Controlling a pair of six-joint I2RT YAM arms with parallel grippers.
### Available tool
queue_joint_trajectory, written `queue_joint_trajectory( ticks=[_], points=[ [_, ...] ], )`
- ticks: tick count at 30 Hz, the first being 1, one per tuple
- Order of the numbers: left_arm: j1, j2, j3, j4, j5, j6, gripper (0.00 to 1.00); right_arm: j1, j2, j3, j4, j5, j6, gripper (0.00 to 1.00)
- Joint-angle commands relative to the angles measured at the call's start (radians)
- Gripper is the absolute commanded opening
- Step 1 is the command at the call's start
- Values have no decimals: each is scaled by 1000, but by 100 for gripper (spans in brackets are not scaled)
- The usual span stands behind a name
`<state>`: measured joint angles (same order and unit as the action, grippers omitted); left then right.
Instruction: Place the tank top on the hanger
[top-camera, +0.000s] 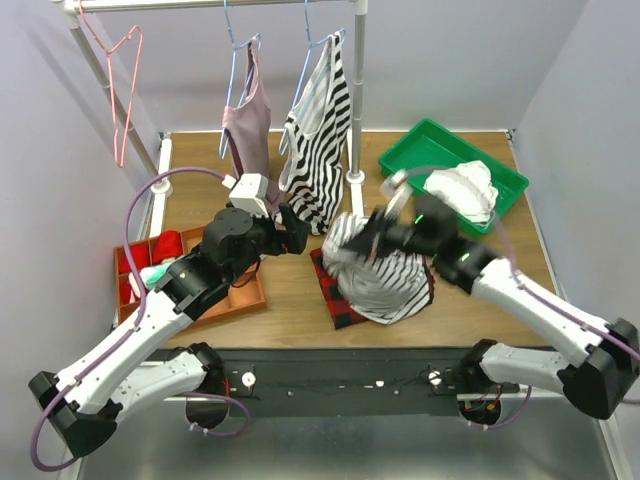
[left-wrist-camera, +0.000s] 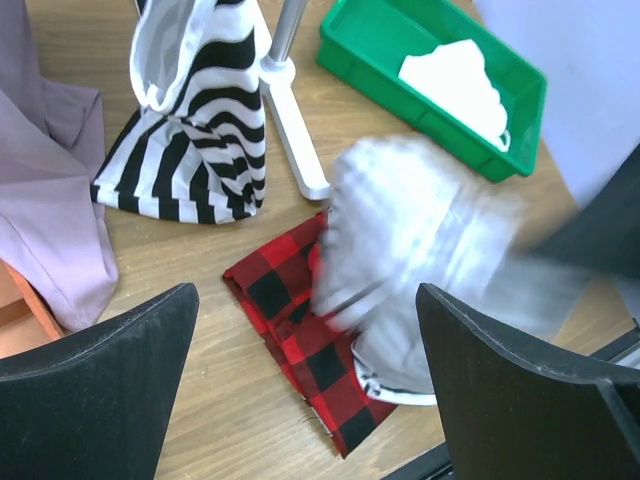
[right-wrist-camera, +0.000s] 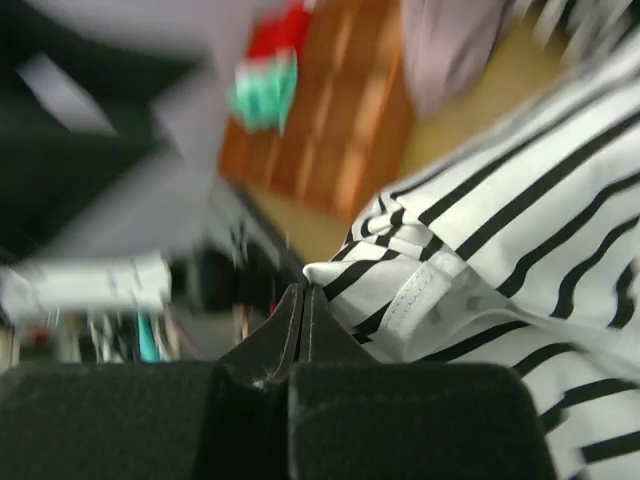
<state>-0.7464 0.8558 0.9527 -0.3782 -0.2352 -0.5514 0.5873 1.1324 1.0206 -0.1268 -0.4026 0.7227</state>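
Observation:
The tank top (top-camera: 380, 268), white with thin black stripes, hangs bunched from my right gripper (top-camera: 352, 243) above a red-and-black checked cloth (top-camera: 335, 292). In the right wrist view the right gripper (right-wrist-camera: 304, 290) is shut on the top's hem (right-wrist-camera: 480, 250). The top is blurred in the left wrist view (left-wrist-camera: 420, 240). My left gripper (top-camera: 295, 230) is open and empty, left of the top; its fingers (left-wrist-camera: 110, 390) frame the checked cloth (left-wrist-camera: 310, 340). The pink-red hanger (top-camera: 122, 90) hangs on the rail at the far left.
A mauve top (top-camera: 248, 125) and a bold-striped top (top-camera: 322, 130) hang on light blue hangers from the rack. A green tray (top-camera: 400, 160) with white cloth stands at the back right. An orange compartment box (top-camera: 230, 295) lies at the left. The rack post (top-camera: 356, 100) stands mid-table.

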Motion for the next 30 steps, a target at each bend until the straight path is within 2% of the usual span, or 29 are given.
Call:
queue_joint_trajectory(
  ticks=[1,3,5,6,7,10,14,19,24,27,28,30],
  points=[
    [2,58,-34,48,30,-19,99,241,-57,-285,154,183,32,1],
    [2,72,-49,64,42,-22,99,258,-91,-381,138,206,17,1],
    [1,92,-81,77,48,-36,99,264,-134,-415,130,205,-23,18],
    [1,103,-92,88,53,-41,99,264,-146,-406,42,225,-41,28],
    [1,123,-115,97,60,-45,98,264,-157,-389,4,287,-55,50],
    [2,149,-175,143,108,-73,94,264,-177,-306,-92,398,-112,67],
    [-5,181,-270,237,207,-130,81,264,-103,-228,-132,559,-170,67],
    [-60,212,-330,297,232,-157,74,259,93,-122,-183,766,-218,67],
    [-131,232,-332,299,231,-154,71,226,187,-105,-149,771,-249,67],
    [-175,275,-344,291,218,-159,53,218,250,-86,-155,797,-259,67],
    [-195,282,-367,294,209,-168,41,218,257,-85,-154,801,-261,67],
    [-212,302,-399,311,205,-199,29,218,268,-93,-143,780,-264,67]
  ],
)
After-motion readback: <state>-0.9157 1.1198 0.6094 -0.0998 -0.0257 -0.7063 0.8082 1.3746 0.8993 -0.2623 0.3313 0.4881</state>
